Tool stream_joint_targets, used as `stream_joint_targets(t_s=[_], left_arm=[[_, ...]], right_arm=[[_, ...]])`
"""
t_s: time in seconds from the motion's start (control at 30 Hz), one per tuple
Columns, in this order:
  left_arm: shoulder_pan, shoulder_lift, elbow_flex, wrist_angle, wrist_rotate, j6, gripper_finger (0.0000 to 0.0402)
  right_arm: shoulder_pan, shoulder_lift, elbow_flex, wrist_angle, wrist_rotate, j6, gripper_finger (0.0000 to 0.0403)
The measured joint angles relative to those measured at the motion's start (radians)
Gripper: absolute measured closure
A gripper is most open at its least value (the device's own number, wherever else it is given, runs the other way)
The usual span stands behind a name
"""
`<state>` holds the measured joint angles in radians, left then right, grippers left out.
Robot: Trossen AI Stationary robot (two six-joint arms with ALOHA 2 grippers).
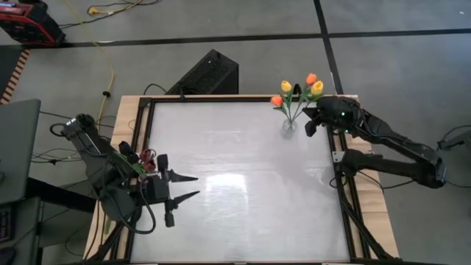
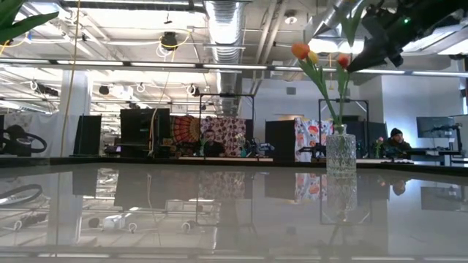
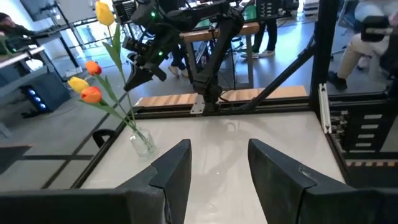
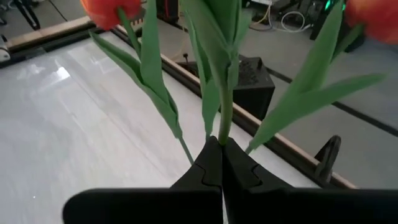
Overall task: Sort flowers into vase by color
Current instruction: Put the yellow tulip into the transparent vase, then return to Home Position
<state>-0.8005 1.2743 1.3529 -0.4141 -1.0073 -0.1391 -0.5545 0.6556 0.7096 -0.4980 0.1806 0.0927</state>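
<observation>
A clear glass vase (image 1: 288, 126) stands at the table's far right and also shows in the low view (image 2: 340, 152). Yellow and orange tulips (image 1: 298, 90) stand in it on thin green stems. My right gripper (image 1: 310, 120) is beside the vase, above its mouth, shut on one green stem. That stem's head lies outside the right wrist view. My left gripper (image 1: 193, 187) is open and empty at the table's left side, pointing right. Dark red tulip heads (image 1: 146, 156) show by the left arm at the table's left edge. My right gripper pinches one thin green tulip stem (image 4: 224, 127) between its two fingertips, below the leaves. The fingers come slanting down from the table's right side and lie across the stem. The stem stands about upright among the other tulips; its lower end is hidden.
A wooden frame (image 1: 221, 98) borders the table. A black box (image 1: 208, 73) lies on the floor behind the far edge. The broad white tabletop (image 1: 243, 184) lies between the two arms. People sit at desks in the room beyond (image 2: 395, 142).
</observation>
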Motion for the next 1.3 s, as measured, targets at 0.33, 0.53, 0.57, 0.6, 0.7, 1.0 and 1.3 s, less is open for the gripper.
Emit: stream_joint_targets(t_s=[0.33,0.53,0.57,0.6,0.7,1.0,1.3], left_arm=[[0.023,-0.001,0.0,0.001,0.006,0.097,0.0253],[0.025,-0.011,0.0,0.0,0.034,0.124,0.0253],[0.024,-0.013,0.0,0.0,0.034,0.124,0.0253],[0.024,-0.015,0.0,0.0,0.034,0.123,0.0253],[0.024,-0.021,0.0,-0.008,0.036,0.128,0.0253],[0.024,-0.032,-0.001,-0.079,0.068,0.096,0.0253],[0.024,-0.032,-0.001,-0.094,0.082,0.09,0.0253]], right_arm=[[0.0,0.06,0.007,-0.015,0.002,-0.01,0.0385],[0.0,0.144,0.007,-0.013,0.026,-0.015,0.0385],[0.0,0.157,0.007,-0.014,0.026,-0.015,0.0384],[0.0,0.17,0.007,-0.013,0.026,-0.015,0.0384],[0.0,0.206,0.007,-0.009,0.026,-0.014,0.038],[0.002,0.291,0.007,-0.029,0.026,0.01,0.0323],[0.002,0.299,0.097,-0.221,0.026,-0.03,0.0224]])
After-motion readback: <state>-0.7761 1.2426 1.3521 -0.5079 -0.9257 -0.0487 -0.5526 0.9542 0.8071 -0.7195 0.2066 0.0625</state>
